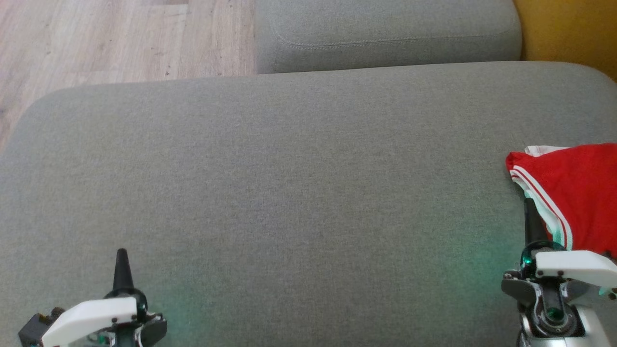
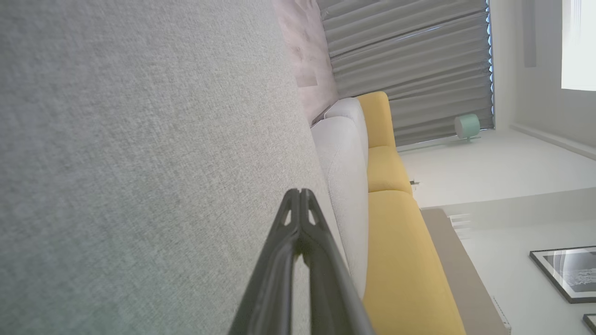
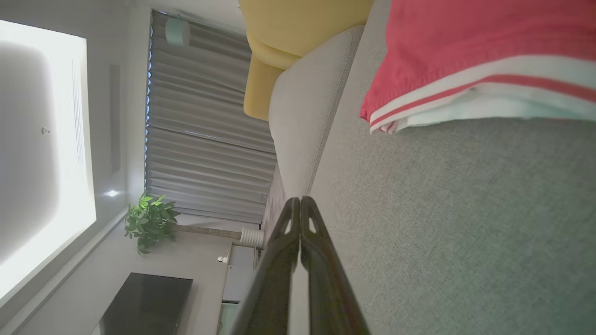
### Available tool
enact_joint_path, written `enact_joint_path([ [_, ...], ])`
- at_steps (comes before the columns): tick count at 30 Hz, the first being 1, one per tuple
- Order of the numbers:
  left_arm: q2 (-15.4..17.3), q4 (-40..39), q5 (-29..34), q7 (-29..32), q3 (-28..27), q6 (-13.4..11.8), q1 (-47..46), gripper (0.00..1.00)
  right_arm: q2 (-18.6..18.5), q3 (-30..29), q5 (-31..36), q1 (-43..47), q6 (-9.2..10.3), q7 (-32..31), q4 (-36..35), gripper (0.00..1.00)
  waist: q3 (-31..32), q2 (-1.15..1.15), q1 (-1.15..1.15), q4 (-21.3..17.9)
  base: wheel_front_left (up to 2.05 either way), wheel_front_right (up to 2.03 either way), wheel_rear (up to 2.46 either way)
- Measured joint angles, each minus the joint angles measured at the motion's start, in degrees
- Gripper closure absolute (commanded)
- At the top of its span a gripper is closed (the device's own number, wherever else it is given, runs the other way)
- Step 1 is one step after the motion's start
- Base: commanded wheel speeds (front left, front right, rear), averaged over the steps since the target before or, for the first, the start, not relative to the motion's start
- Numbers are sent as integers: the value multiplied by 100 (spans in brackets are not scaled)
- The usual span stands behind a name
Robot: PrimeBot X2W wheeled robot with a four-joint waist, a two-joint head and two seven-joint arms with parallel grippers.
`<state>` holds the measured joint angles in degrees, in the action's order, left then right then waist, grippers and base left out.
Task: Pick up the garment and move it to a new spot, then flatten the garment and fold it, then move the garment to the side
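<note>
The garment (image 1: 573, 193) lies folded at the right edge of the grey cushion: red fabric with a white, red-striped band along its left side, cut off by the frame; no lettering shows. In the right wrist view the garment (image 3: 465, 46) sits up and to the right of the fingers. My right gripper (image 1: 529, 205) is shut and empty, its tip just left of the striped band; its fingers meet at the tip (image 3: 300, 199). My left gripper (image 1: 121, 253) is shut with nothing in it at the lower left, far from the garment, its fingers pressed together (image 2: 300, 191) over bare cushion.
A wide grey cushion (image 1: 289, 193) spans the view, with a second grey cushion (image 1: 385, 33) behind it. Wooden floor (image 1: 120, 38) lies beyond at the upper left. A yellow sofa (image 1: 569, 29) stands at the upper right.
</note>
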<state>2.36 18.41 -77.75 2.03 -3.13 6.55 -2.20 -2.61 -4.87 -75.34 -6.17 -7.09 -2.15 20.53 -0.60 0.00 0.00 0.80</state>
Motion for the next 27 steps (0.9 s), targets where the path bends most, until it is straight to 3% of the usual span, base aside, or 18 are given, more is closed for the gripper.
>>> enact_joint_path([
  [27,1,-227,-1412,404,-100,54,-131,100,1,-281,-1644,121,0,-400,-422,100,43,0,0,-80,0,0,0],
])
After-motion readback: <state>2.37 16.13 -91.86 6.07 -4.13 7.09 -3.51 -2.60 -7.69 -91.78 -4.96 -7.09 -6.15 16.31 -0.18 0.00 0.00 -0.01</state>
